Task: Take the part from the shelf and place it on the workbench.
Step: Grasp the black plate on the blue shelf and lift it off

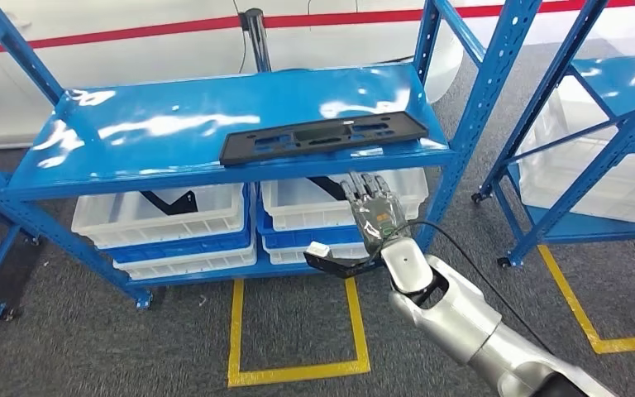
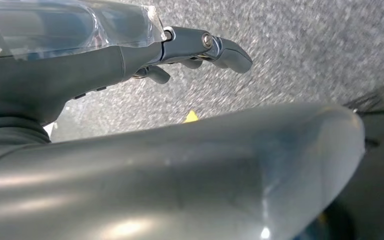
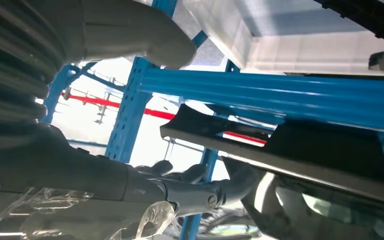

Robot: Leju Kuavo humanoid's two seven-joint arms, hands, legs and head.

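A long flat black part (image 1: 322, 136) lies on the top board of the blue shelf (image 1: 132, 141), along its front edge toward the right. My right hand (image 1: 374, 211) is raised in front of the shelf just below that edge, fingers stretched upward and apart, holding nothing. In the right wrist view the part (image 3: 300, 150) shows from underneath, jutting past the blue shelf beam (image 3: 280, 95), with my fingers (image 3: 195, 187) close beneath it. My left hand (image 2: 130, 55) hangs over grey carpet, fingers (image 2: 225, 50) extended and empty.
White bins (image 1: 165, 219) holding black pieces sit on the lower level under the part. A second blue rack (image 1: 595, 124) with white bins stands to the right. Yellow tape (image 1: 298, 368) marks a square on the carpet before the shelf. A shelf upright (image 1: 471, 124) rises right of my hand.
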